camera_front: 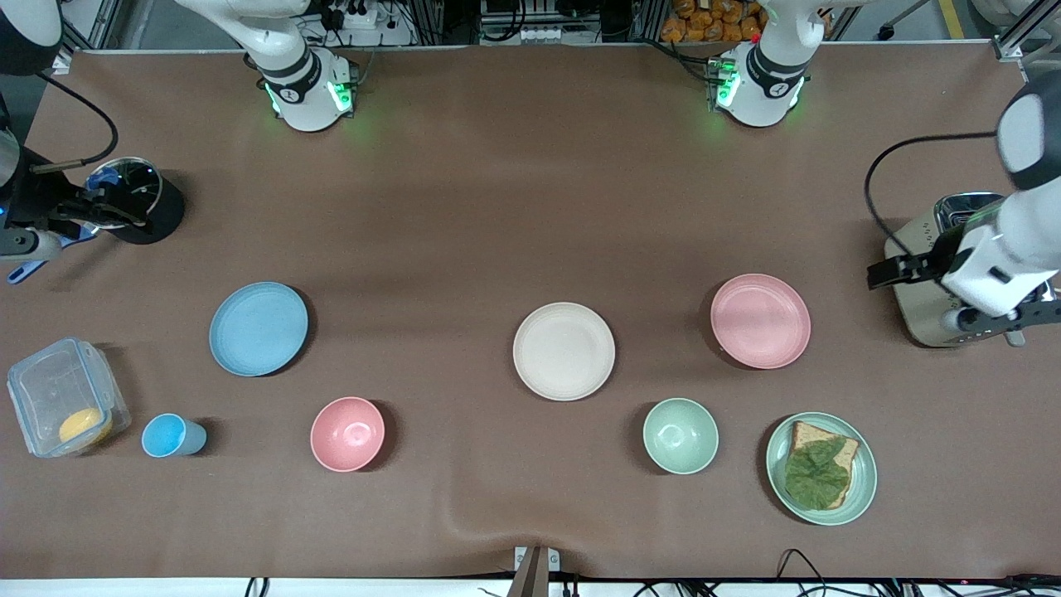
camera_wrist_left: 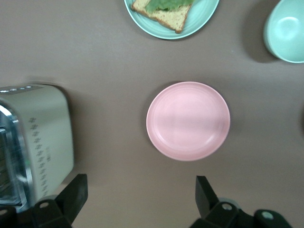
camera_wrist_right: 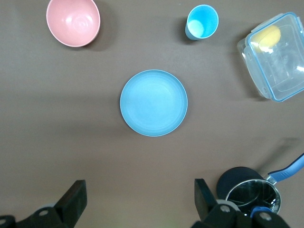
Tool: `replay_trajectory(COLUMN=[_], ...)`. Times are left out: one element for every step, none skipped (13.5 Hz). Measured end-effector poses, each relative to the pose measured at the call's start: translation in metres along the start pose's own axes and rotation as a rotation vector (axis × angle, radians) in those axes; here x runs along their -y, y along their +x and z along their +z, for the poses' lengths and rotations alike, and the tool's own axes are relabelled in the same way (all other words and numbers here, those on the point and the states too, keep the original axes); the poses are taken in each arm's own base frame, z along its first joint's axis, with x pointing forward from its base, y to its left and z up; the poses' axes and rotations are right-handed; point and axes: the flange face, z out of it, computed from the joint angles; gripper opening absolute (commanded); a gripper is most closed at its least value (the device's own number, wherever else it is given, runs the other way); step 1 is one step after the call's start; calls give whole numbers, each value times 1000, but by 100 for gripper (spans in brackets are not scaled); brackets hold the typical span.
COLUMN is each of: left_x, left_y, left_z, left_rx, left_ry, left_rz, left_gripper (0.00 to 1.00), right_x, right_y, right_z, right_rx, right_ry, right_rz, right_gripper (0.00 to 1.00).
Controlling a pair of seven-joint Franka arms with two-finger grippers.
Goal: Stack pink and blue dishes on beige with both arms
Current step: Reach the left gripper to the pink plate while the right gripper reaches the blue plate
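The pale pink plate (camera_front: 760, 321) (camera_wrist_left: 188, 120) lies flat toward the left arm's end of the table. The light blue plate (camera_front: 258, 328) (camera_wrist_right: 153, 102) lies toward the right arm's end. Between them, slightly nearer the front camera, sits the beige plate (camera_front: 564, 351) with nothing on it. My left gripper (camera_wrist_left: 141, 197) hangs open and empty, high over bare cloth between the toaster and the pink plate. My right gripper (camera_wrist_right: 139, 199) hangs open and empty, high over bare cloth between the black pot and the blue plate.
A toaster (camera_front: 922, 325) stands at the left arm's end and a black pot (camera_front: 137, 203) at the right arm's end. Nearer the camera sit a clear box (camera_front: 50, 390), a blue cup (camera_front: 170, 435), a pink bowl (camera_front: 347, 434), a green bowl (camera_front: 680, 435) and a green plate (camera_front: 864, 485) with bread.
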Motion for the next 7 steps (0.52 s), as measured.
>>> replay_trajectory(left_x=[-2,-4,-8,-10,-12,-12,-10], left_y=[-1,-3,-6,-10,-16,-22,-30], left_z=[24,46,69,92,117,141,164], left_rx=[0,1,-3,-13,-25,-38,-49], left_ry=[0,-1,-2,-5,-8,-13,-17], left_rz=[-19,-37,-54,-68,-78,-83,-88], left_gripper=[100,100,100,100,100,100,100], right_x=[-1,-4,-11,-21,-34,-47,-58], right_y=[2,5,10,16,23,31,38], right_z=[7,16,27,41,60,81,104], right_rx=[8,19,32,47,65,81,91], right_ry=[1,3,6,11,18,25,31], right_rz=[2,6,16,31,45,57,71], right_gripper=[100,100,100,100,100,100,100])
